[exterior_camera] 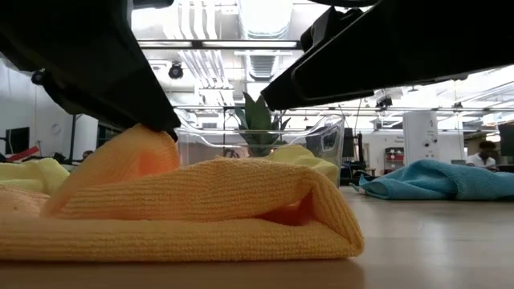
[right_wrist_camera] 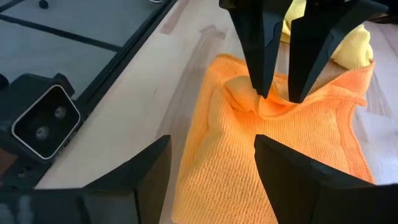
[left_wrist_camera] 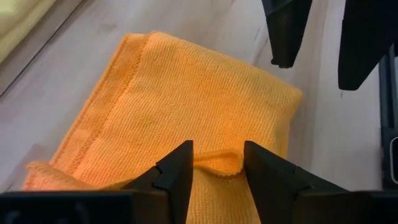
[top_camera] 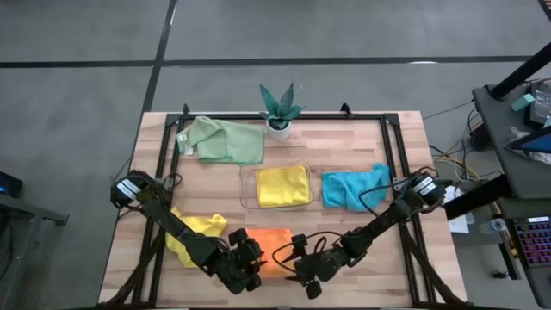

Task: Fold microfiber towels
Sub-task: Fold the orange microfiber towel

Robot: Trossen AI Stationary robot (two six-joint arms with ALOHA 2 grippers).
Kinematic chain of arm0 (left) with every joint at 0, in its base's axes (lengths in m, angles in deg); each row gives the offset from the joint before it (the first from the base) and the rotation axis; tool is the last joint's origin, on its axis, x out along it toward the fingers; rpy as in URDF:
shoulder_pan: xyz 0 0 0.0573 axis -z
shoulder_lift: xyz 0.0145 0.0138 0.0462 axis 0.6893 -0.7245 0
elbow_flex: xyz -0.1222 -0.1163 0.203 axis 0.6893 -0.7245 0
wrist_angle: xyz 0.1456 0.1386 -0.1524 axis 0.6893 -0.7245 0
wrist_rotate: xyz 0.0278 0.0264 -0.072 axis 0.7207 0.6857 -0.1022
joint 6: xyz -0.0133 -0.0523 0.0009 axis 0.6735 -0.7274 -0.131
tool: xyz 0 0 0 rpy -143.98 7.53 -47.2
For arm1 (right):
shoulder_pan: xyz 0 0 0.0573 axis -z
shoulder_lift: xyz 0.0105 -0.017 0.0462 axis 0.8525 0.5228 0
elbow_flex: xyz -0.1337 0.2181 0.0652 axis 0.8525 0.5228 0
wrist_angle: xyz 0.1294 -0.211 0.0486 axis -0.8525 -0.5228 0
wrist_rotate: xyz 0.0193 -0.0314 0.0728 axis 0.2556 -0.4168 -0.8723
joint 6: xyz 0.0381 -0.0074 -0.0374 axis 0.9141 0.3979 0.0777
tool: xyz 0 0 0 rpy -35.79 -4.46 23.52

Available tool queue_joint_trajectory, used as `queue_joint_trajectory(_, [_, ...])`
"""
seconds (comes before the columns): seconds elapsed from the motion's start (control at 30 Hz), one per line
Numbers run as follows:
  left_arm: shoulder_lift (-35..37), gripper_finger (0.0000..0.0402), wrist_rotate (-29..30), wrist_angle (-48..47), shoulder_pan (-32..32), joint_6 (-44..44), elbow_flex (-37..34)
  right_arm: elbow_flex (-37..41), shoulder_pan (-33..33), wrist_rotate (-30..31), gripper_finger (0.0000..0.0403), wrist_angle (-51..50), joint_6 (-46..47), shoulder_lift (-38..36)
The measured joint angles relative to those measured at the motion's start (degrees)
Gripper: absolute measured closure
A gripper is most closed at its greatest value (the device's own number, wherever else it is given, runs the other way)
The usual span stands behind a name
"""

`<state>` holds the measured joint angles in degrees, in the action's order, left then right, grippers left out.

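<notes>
A ribbed, matt knitted cloth with a stitched hem is seen in the orange towel (left_wrist_camera: 186,106). Pale planked wood with a smooth finish forms the table (top_camera: 344,142). Clear, glossy plastic makes up the tray (top_camera: 248,185).
</notes>
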<state>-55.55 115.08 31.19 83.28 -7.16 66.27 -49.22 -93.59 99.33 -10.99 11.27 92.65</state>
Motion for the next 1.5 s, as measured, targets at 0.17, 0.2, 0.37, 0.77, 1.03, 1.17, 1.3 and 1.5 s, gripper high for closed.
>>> queue_joint_trajectory(0.17, [0.0, 0.0287, -0.59, 4.21, 0.0, -0.46, -1.9, 0.04, 0.0, 0.0, 0.0184, 0.06, 0.0, 0.0])
queue_joint_trajectory(0.2, [0.0, 0.029, -0.87, 5.65, 0.0, -0.52, -2.47, 0.04, 0.0, 0.0, 0.0184, 0.19, 0.0, 0.0])
queue_joint_trajectory(0.37, [0.0, 0.0311, -1.29, 7.08, 0.04, -1.49, -3.87, 0.04, 0.02, 0.06, 0.0184, 0.44, -0.02, 0.0])
queue_joint_trajectory(0.77, [0.71, 0.04, -3.44, 7.07, 0.52, 2.88, -3.74, 0.04, 0.07, 1.03, 0.0184, 0.4, -0.07, 0.0])
queue_joint_trajectory(1.03, [3.12, 0.0401, -3.54, 6.7, 0.55, 3.36, -3.72, 0.15, 0.02, 0.98, 0.0189, 0.42, 0.0, 0.0])
queue_joint_trajectory(1.17, [3.53, 0.0401, -4.01, 6.63, 0.63, 3.53, -3.72, 0.45, 0.01, 0.94, 0.0207, 0.55, 0.62, 0.0])
queue_joint_trajectory(1.3, [3.56, 0.0401, -4.09, 6.09, 0.87, 3.25, -3.72, 0.96, 0.02, 0.93, 0.0226, 0.86, 1.18, 0.0])
queue_joint_trajectory(1.5, [3.58, 0.0401, -4.09, 5.64, 0.92, 3.52, -3.72, 3.96, 0.15, 0.98, 0.025, 8.67, 2.0, 0.0])
